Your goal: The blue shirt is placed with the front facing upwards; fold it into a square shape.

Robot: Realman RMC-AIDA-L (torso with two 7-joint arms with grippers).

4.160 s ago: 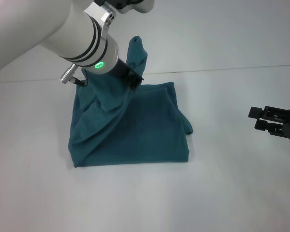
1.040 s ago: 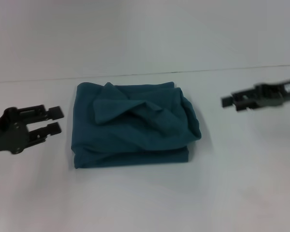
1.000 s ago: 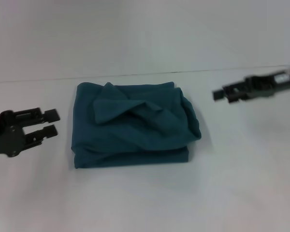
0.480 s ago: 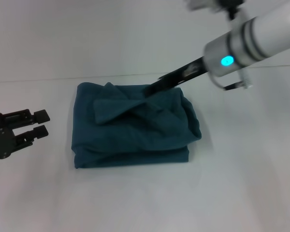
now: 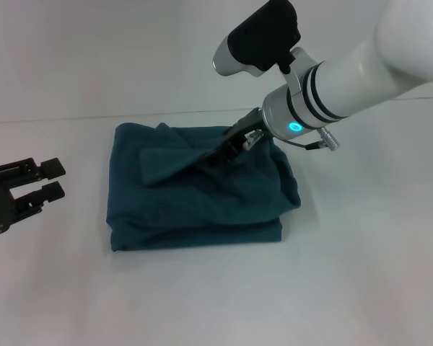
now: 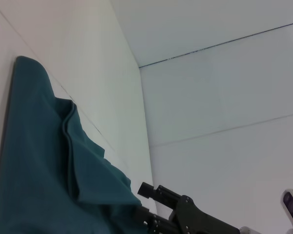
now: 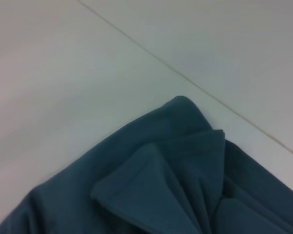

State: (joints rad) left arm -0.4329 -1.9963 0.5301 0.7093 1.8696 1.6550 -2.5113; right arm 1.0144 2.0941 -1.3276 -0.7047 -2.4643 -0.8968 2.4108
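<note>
head view: the blue shirt (image 5: 202, 191) lies on the white table (image 5: 216, 295) as a roughly square folded bundle, with a loose triangular flap lying on its upper layer and a rumpled bulge along its right edge. the right gripper (image 5: 229, 149) reaches in from the upper right and sits low on the top of the bundle, at the inner end of the flap; its fingertips are spread open around the flap's end. a cyan light glows on the wrist ring of the right arm (image 5: 346, 72). the left gripper (image 5: 52, 179) hovers well apart from the shirt at the left edge of the scene, its two fingers spread with a clear gap between them and nothing held.

left wrist view: the shirt's folded edge and layered flap, with the right gripper (image 6: 151, 207) resting on the cloth.

right wrist view: a rounded corner of the shirt (image 7: 176, 190) and the pointed flap lying on it.
</note>
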